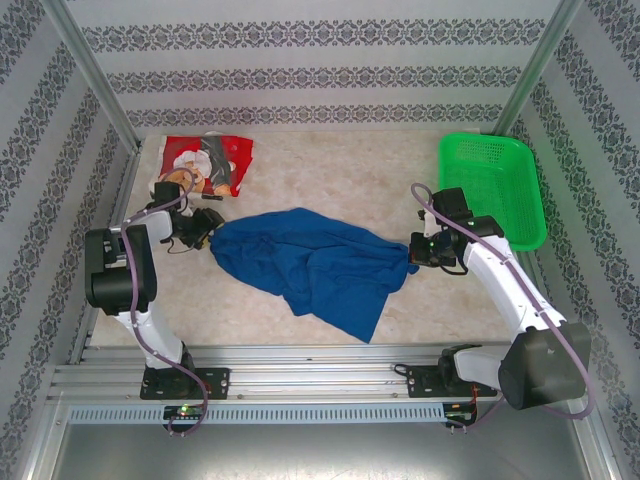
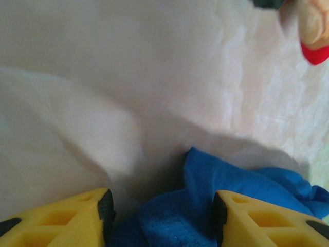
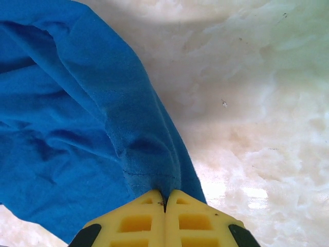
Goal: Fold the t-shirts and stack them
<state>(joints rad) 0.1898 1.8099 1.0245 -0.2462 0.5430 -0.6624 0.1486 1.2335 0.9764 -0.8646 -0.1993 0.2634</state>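
The royal-blue t-shirt [image 1: 320, 265] lies crumpled across the middle of the table. My left gripper [image 1: 205, 238] is at its left end; in the left wrist view it [image 2: 162, 213] stands open with a fold of blue t-shirt [image 2: 205, 206] between the yellow fingers [image 2: 257, 221]. My right gripper [image 1: 415, 252] is at the shirt's right end; in the right wrist view it [image 3: 165, 198] is shut on a pinch of the blue t-shirt [image 3: 77, 128]. The red t-shirt [image 1: 205, 165] with its teddy-bear print lies folded at the back left.
A green mesh basket [image 1: 492, 185] stands at the back right, just beyond the right arm. Metal frame posts and patterned walls close in the table. A bit of the red shirt [image 2: 313, 51] shows at the left wrist view's top right.
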